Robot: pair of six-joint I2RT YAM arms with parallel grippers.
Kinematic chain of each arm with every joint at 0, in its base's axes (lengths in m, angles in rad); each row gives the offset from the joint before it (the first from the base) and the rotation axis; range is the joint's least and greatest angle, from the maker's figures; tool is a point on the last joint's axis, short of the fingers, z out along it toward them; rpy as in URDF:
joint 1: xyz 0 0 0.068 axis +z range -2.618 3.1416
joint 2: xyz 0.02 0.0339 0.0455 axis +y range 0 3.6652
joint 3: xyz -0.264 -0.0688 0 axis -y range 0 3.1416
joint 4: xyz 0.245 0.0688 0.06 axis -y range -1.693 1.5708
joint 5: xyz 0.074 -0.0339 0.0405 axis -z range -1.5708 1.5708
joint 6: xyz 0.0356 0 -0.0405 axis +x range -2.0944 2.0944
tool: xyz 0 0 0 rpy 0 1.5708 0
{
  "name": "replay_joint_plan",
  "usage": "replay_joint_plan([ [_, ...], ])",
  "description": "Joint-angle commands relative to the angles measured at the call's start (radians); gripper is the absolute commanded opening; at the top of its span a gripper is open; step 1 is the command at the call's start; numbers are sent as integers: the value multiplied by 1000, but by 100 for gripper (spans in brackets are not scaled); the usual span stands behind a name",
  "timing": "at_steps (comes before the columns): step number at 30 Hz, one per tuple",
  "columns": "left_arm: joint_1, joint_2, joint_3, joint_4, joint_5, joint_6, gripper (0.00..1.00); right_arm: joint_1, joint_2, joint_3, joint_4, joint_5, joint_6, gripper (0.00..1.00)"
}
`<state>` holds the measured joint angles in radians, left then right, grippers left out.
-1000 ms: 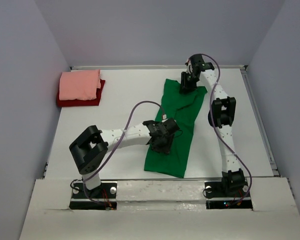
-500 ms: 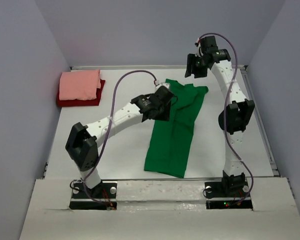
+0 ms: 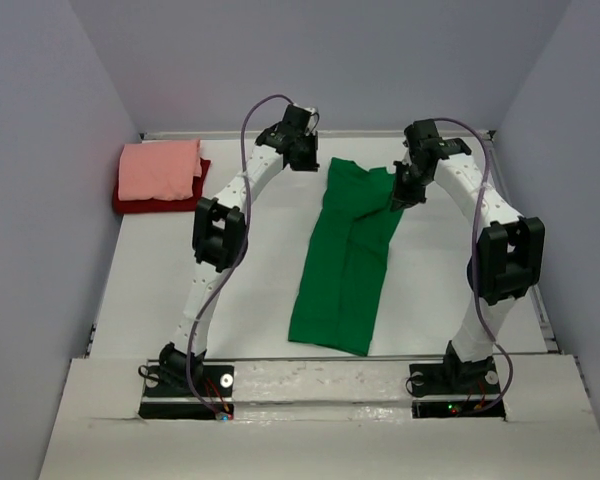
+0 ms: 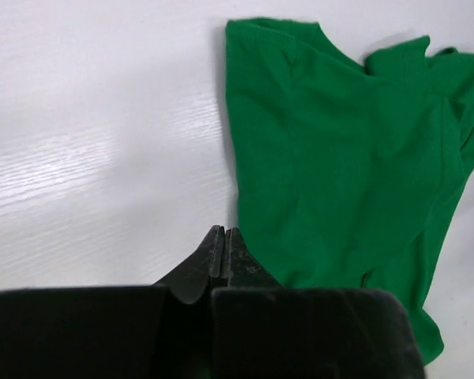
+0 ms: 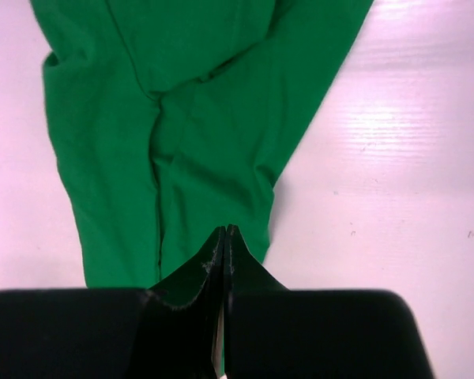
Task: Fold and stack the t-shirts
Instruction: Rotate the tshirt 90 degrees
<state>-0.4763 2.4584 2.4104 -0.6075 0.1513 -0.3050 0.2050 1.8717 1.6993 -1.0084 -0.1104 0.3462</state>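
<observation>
The green t-shirt (image 3: 345, 260) lies on the white table as a long narrow strip folded lengthwise, its collar end at the far side. A salmon-pink t-shirt (image 3: 160, 168) sits folded on top of a folded dark red t-shirt (image 3: 158, 203) at the far left. My left gripper (image 3: 302, 156) hovers just off the green shirt's far left corner, shut and empty; in its wrist view the tips (image 4: 223, 231) meet beside the cloth edge (image 4: 340, 158). My right gripper (image 3: 403, 194) is by the far right corner, shut with nothing held, its tips (image 5: 225, 230) over the green cloth (image 5: 182, 118).
Grey walls enclose the table on three sides, with a raised rim (image 3: 515, 240) along the right edge. Both arm bases sit at the near edge (image 3: 310, 385). Bare white tabletop (image 3: 230, 290) lies to the left of the green shirt.
The left arm swung from the green shirt's middle up to its far left corner. The right arm rose beside the far right corner. Both grippers closed.
</observation>
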Motion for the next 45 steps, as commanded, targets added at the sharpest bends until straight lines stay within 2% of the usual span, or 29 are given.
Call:
replay_joint_plan([
  [1,-1,-15,4,78,227,29,0,7,-91,-16,74,23,2,0],
  [2,-2,-21,-22,138,255,33,0,7,-95,-26,73,23,1,0],
  [6,-8,-22,-80,206,346,55,0,7,-103,-36,64,23,-13,0],
  [14,-13,75,-20,210,451,66,0,7,-91,-55,45,48,-4,0],
  [23,8,198,-4,190,493,64,1,16,-184,-53,28,18,24,0],
  [27,15,238,15,170,481,69,1,16,-206,-64,13,32,28,0],
  [32,30,246,12,129,383,40,1,16,-224,-86,14,29,40,0],
  [39,79,168,-115,114,216,21,0,25,-210,-81,2,48,45,0],
  [45,145,106,-221,114,188,24,0,34,-180,-69,-4,51,39,0],
])
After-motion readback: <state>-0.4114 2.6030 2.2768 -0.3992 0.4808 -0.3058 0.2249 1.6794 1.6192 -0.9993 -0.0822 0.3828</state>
